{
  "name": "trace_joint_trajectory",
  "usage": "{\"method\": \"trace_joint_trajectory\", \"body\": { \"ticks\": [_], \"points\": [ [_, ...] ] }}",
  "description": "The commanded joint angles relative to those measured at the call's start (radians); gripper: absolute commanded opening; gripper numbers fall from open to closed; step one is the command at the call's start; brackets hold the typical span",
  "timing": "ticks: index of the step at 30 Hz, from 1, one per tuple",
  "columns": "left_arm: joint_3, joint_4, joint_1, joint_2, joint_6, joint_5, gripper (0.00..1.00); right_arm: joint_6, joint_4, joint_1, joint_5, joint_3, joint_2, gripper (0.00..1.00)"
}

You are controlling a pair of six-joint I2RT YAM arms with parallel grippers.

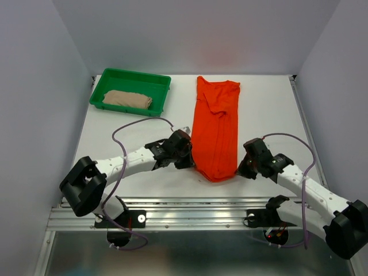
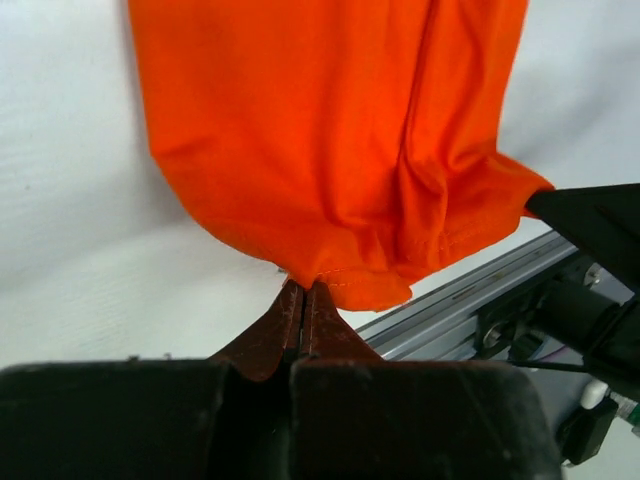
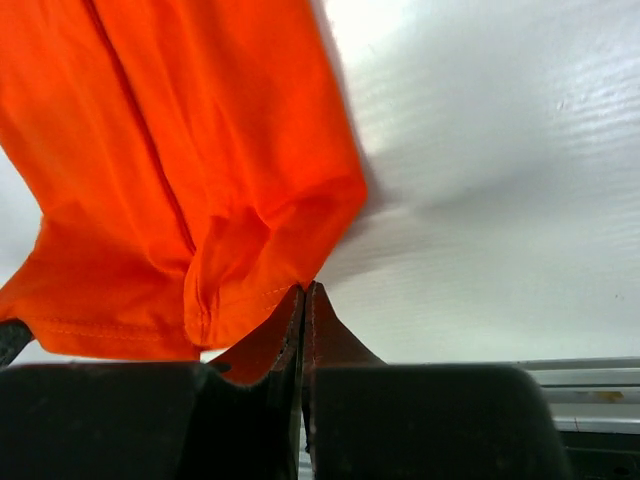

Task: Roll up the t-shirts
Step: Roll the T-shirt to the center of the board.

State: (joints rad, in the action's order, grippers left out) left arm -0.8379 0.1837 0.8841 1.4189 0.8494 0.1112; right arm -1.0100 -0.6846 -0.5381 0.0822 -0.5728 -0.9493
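The orange-red t-shirt (image 1: 216, 127) lies folded into a long narrow strip on the white table, running from the back toward the near edge. My left gripper (image 1: 188, 160) is shut on its near left hem corner (image 2: 330, 280). My right gripper (image 1: 241, 169) is shut on its near right hem corner (image 3: 290, 285). The near end of the shirt is lifted a little off the table between them. The beige-tan t-shirt (image 1: 127, 99) lies rolled up in the green tray (image 1: 109, 80) at the back left.
Grey walls close in the table on the left, right and back. A metal rail (image 1: 195, 214) runs along the near edge; it also shows in the left wrist view (image 2: 470, 295). Purple cables (image 1: 123, 129) loop over both arms.
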Motion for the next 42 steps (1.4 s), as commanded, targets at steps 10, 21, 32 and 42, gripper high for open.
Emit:
{"method": "trace_joint_trajectory", "body": {
  "ticks": [10,21,32,42],
  "points": [
    [-0.151,0.014,-0.094,0.071,-0.082,-0.012,0.0,0.057,-0.004,-0.006,0.211,-0.203,-0.157,0.01],
    [-0.142,0.02,-0.105,0.091,-0.073,-0.016,0.0,0.059,0.02,-0.006,0.197,-0.199,-0.184,0.01],
    [-0.156,0.017,-0.12,0.144,-0.069,-0.03,0.0,0.07,0.04,-0.006,0.255,-0.222,-0.252,0.01],
    [-0.173,0.0,-0.131,0.202,-0.082,-0.045,0.0,0.094,0.077,-0.006,0.281,-0.266,-0.325,0.01]
  ]
}}
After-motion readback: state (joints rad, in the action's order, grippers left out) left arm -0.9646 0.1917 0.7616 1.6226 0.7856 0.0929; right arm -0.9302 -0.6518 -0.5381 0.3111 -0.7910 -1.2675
